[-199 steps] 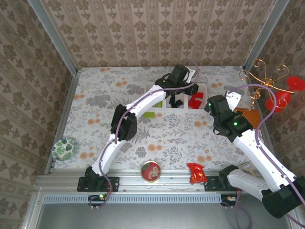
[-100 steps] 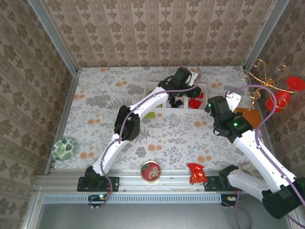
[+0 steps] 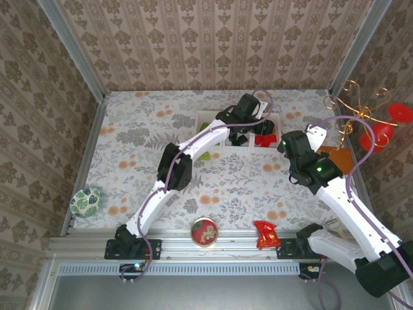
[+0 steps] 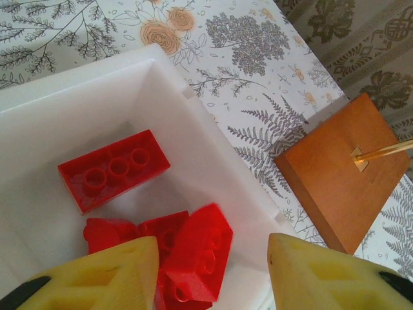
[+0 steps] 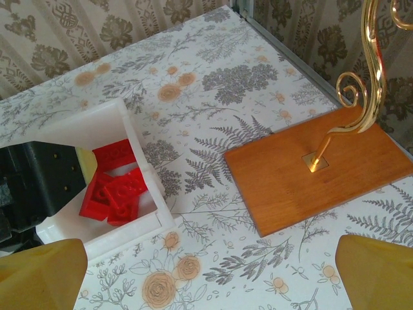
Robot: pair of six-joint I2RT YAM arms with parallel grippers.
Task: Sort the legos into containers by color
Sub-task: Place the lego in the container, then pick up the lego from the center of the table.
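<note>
Left tool apart, clamping nothing, above white tray, at its right-end compartment; tilted red lego just beneath, atop other red legos. Looks like a release. Needs lifting clear next, then fetching another lego. Right tool wide apart above surface.

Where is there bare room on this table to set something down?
Free: the cloth between left wall and left arm, and between the arms, from white tray to round tin. Crowded: the tray's right compartment, red legos under the left gripper.
</note>
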